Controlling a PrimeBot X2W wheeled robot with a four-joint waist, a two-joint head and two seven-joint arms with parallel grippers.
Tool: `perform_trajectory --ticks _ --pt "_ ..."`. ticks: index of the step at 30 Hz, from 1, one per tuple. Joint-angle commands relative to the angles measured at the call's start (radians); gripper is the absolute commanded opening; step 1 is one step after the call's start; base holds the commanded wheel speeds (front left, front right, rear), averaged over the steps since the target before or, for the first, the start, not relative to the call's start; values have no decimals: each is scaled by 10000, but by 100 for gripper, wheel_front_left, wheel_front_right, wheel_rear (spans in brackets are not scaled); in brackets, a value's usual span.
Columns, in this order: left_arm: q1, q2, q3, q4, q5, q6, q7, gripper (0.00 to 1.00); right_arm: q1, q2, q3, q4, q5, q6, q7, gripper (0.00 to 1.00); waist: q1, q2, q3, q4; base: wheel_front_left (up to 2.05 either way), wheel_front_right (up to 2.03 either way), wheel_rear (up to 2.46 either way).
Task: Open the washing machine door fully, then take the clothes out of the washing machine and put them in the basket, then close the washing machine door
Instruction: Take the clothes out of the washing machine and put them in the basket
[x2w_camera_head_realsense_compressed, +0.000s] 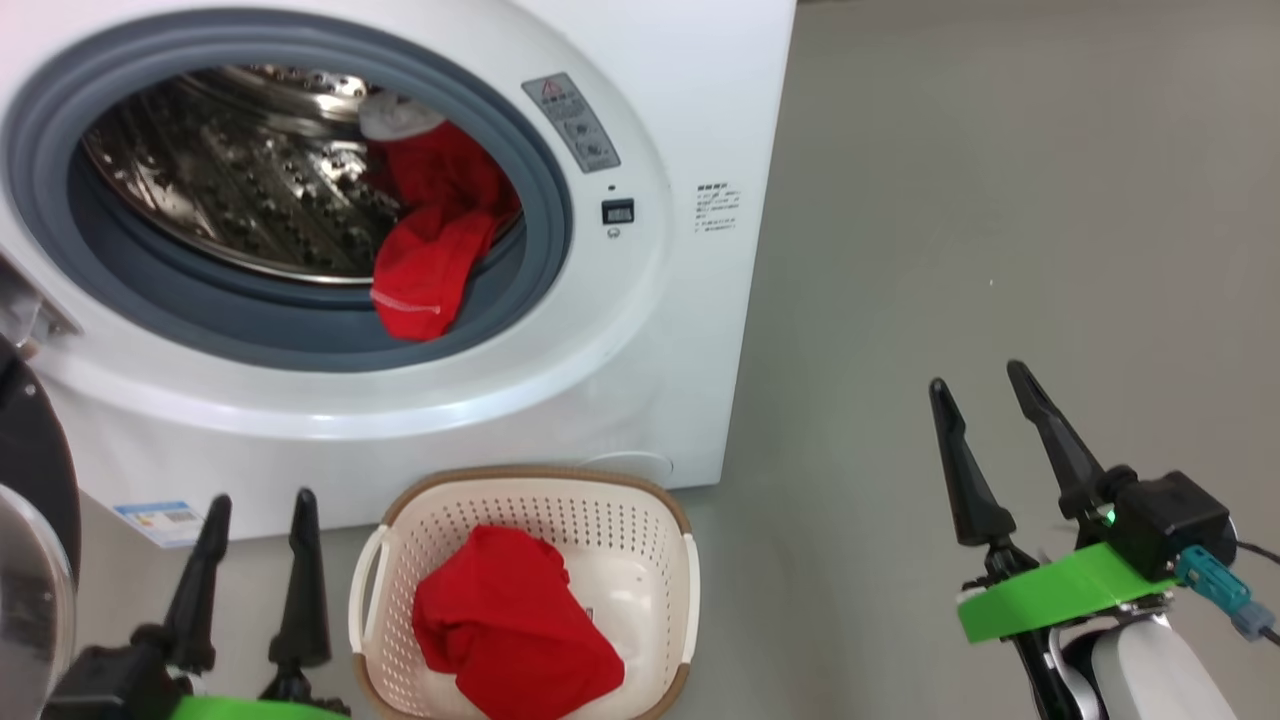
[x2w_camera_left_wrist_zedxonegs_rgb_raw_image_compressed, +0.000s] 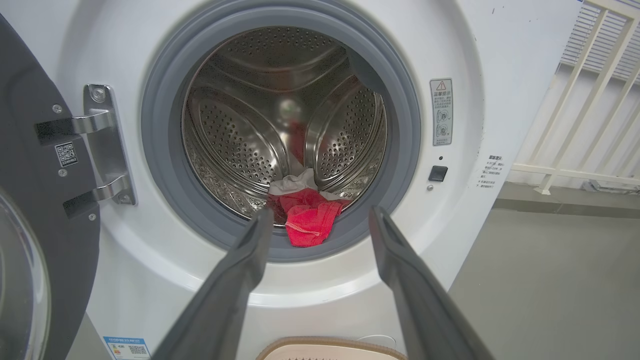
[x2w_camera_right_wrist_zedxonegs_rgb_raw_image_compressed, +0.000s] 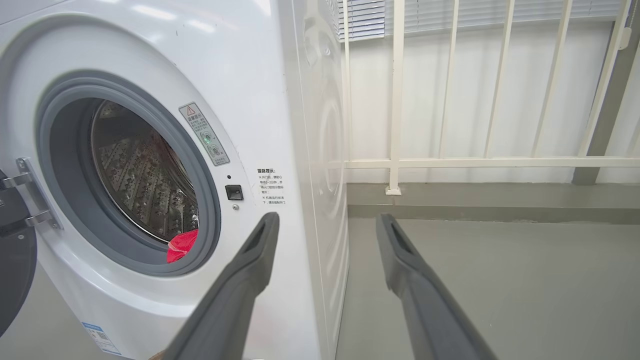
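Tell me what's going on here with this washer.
A robot is unloading the washer. Its door stands open on the left. One red garment lies in the basket in front; more red clothes and a whitish piece sit at the drum's mouth. The left gripper and right gripper are both open, holding nothing.

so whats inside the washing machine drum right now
At the front of the drum lie red clothes, one hanging over the grey rubber ring, with a small whitish cloth just behind them. Anything under the pile is covered.
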Motion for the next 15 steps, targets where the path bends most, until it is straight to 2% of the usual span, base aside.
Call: perform_trajectory --ticks 1,4,15 --pt "23 131 367 -317 123 -68 -120 100 23 17 137 -267 163 75 -65 100 0 0 -273 -92 0 0 0" --pt "303 226 246 -371 570 -101 -120 100 254 17 51 -251 187 75 -65 100 0 0 -510 -117 0 0 0" --pt "805 97 539 -468 662 -137 -120 100 637 17 -11 -351 84 75 -65 100 0 0 -807 -232 0 0 0"
